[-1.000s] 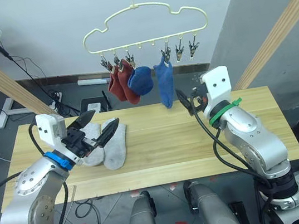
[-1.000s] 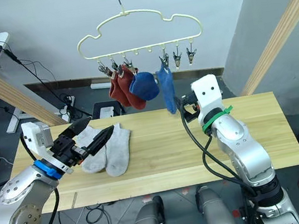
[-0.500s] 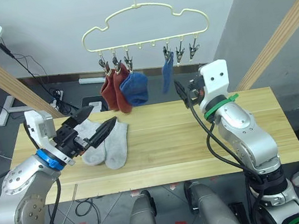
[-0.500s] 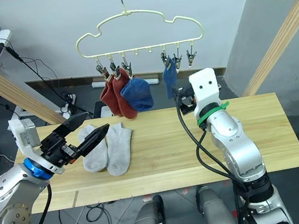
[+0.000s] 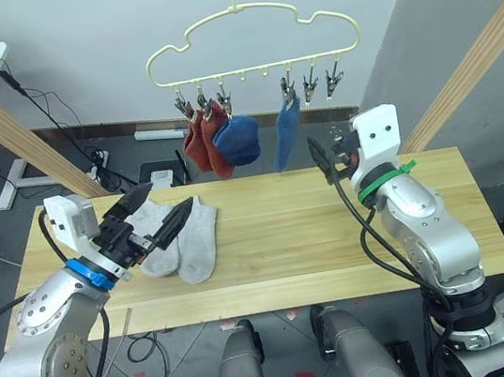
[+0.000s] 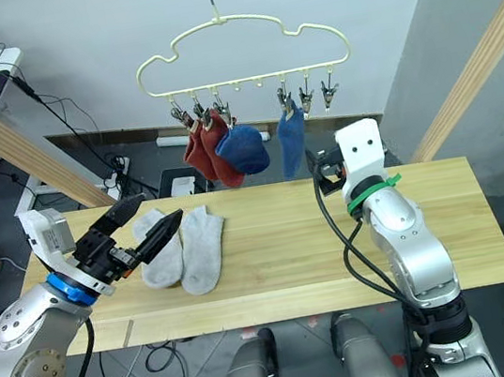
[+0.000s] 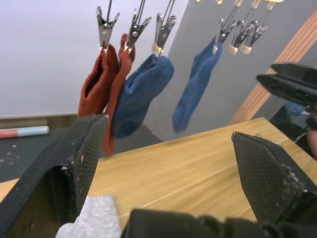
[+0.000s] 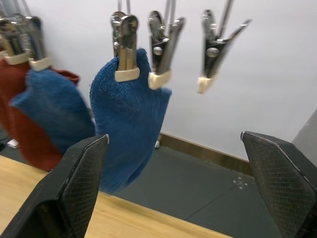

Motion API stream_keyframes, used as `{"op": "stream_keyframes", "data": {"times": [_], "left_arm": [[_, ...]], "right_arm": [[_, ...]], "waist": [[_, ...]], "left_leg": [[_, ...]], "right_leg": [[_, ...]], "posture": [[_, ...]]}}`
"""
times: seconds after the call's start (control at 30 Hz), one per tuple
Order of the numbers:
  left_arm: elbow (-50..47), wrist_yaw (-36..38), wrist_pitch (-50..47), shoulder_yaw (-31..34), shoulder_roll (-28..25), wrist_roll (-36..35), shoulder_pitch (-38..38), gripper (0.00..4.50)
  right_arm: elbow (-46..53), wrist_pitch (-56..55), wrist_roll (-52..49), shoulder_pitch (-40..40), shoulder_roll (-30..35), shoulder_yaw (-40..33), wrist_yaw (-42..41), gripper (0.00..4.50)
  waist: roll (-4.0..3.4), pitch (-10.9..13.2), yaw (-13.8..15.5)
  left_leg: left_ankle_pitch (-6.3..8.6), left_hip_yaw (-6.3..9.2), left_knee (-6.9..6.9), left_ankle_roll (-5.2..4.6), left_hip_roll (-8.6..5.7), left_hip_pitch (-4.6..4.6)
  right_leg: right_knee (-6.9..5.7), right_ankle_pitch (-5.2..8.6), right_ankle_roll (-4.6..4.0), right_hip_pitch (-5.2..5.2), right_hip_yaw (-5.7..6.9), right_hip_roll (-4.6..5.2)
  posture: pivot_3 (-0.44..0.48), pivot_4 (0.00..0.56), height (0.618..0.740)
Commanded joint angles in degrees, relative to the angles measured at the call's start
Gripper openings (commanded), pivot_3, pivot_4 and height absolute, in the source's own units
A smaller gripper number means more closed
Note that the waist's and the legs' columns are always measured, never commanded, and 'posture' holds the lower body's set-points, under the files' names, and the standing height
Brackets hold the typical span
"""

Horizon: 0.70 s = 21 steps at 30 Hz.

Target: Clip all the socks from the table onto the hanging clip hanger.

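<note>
Up above the bench (image 5: 335,233) hangs the clip hanger (image 5: 251,39), a thin pale-yellow wire shape like a cloud, with small metal clips in a row along its straight bar. Four socks hang from it. Two rust red socks (image 5: 203,145) hang side by side from the clips at the robot's left end. A blue sock (image 5: 239,137) hangs right next to them, bunched up and touching the red ones. Another blue sock (image 5: 286,135) hangs a little apart, closer to the robot's right, and it hangs long and thin. The two clips (image 5: 323,82) at the right end of the bar hold nothing.

Two light grey socks (image 5: 184,240) lie flat on the bench, side by side and touching, on the robot's left part of the wooden top.

The left end effector (image 5: 162,211) is held well above the grey socks. Its two black fingers are spread wide apart, and nothing is between them. One finger tip is over the sock nearer the back edge.

The right end effector (image 8: 185,188) is raised near the back edge of the bench, just below the long blue sock and the empty clips. Its two black fingers are spread wide too, with nothing in them.

Two thick wooden poles (image 5: 473,46) lean up at both sides.
</note>
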<state>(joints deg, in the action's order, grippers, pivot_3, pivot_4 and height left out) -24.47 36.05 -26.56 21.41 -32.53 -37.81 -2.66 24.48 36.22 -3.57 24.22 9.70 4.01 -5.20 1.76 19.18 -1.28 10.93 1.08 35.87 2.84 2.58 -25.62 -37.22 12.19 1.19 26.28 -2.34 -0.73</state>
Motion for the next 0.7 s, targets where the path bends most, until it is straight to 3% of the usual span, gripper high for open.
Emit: {"op": "stream_keyframes", "data": {"times": [0.03,0.7], "left_arm": [[-2.5,0.1,1.6,0.1,-0.3,0.2,0.6,4.46],[-3.0,0.2,1.1,1.3,-1.2,-2.7,0.8,4.46]], "right_arm": [[1.4,-1.2,-0.2,0.3,-0.1,-0.6,-0.7,4.50],[2.2,0.2,0.0,0.9,0.2,-1.0,-2.2,4.50]], "waist": [[0.00,0.0,0.0],[0.00,0.0,1.0]], "left_leg": [[0.00,0.01,0.01,0.00,0.00,0.00],[0.00,0.00,0.04,0.00,-0.01,0.00]], "right_leg": [[-0.01,0.00,0.00,0.00,0.00,0.00],[-0.03,-0.01,0.00,-0.01,0.00,-0.01]], "posture": [[0.121,0.322,0.740],[0.088,0.332,0.740]]}}
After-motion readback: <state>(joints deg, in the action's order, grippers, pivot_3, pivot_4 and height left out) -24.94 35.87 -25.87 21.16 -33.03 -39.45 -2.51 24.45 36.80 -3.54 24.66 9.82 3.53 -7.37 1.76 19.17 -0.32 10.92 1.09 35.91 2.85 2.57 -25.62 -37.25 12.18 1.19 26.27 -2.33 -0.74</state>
